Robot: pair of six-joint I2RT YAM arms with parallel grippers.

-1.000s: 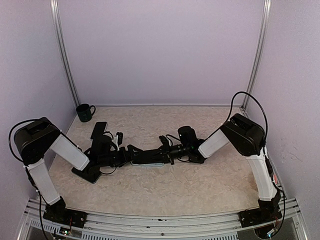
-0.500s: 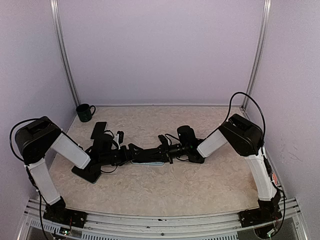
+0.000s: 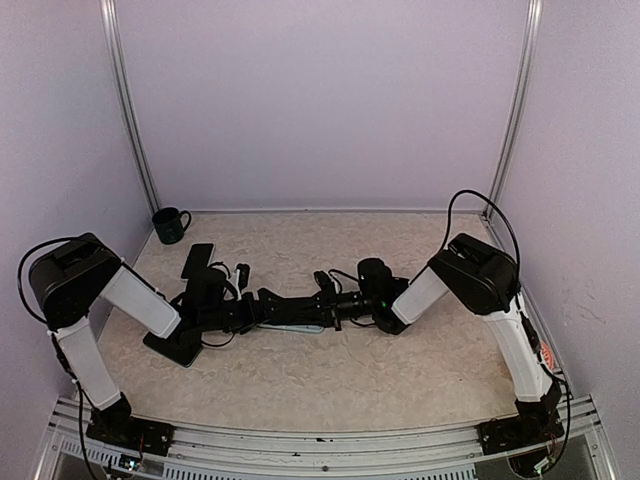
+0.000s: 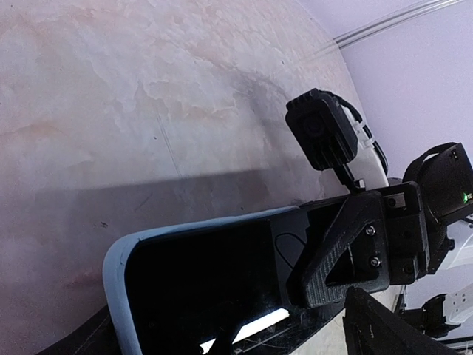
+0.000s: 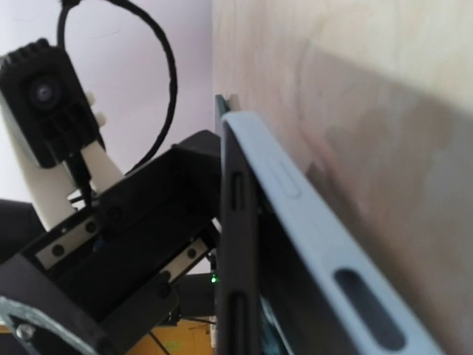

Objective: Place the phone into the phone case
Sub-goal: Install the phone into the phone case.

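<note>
The left gripper (image 3: 266, 306) is spread wide, a finger on either side of the near end of the case (image 4: 117, 259). I cannot tell whether the fingers press on the rim. The pale blue case lies flat on the bench (image 3: 330, 375), just ahead of that gripper, with the phone (image 4: 214, 285) lying in it, glass up. Facing it, the right gripper (image 4: 347, 255) is nearly closed and seems to hold the edge of the phone or case. Its tip bears down on the phone's far end.

Likely risks:
- Pressure on one end alone may lift the opposite end of the phone, leaving a corner out of the lip. The right wrist view does not show whether that side is fully seated.
- If the left fingers are not bracing the rim, the push could slide the case toward them.
- The two grippers meet nearly head-on over the case, so a small advance by either could knock them together.

Behind the left gripper, a dark slab (image 3: 197, 260) lies just beside its wrist, with a mug (image 3: 170, 225) beyond it in the corner, so there is little room to pull back that way. Around the right gripper and nearer the arm bases, the bench looks bare.
</note>
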